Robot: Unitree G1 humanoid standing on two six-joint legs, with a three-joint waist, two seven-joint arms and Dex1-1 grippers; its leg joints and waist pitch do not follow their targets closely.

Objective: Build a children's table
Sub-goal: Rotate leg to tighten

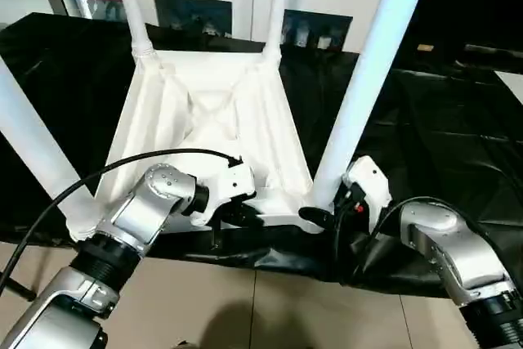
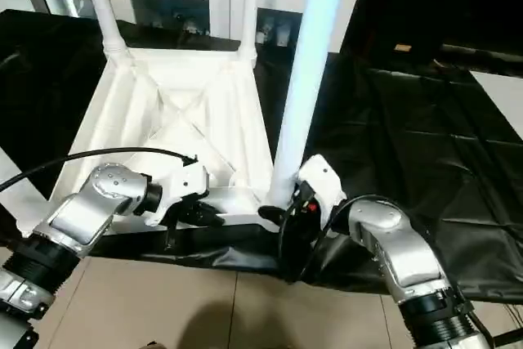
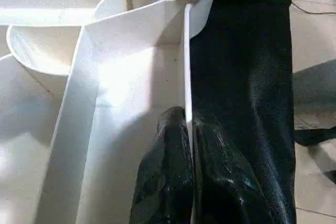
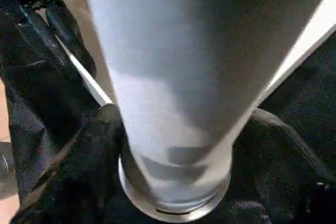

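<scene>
Seating the last leg (image 1: 364, 79) is being done at lower centre, its base being straddled by the right gripper (image 1: 320, 217). The tabletop (image 1: 214, 116) rim is being pinched by the closed left gripper (image 3: 188, 145); next, twisting is being called for

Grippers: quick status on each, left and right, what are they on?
Left gripper: shut on the tabletop's near edge wall.
Right gripper: fingers around the base of the near right leg.

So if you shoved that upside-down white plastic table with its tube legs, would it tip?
Probably not: the white plastic tabletop lies flat, ribbed side up, on black sheeting. It looks light, so it might slide. The tall near leg could wobble.
</scene>
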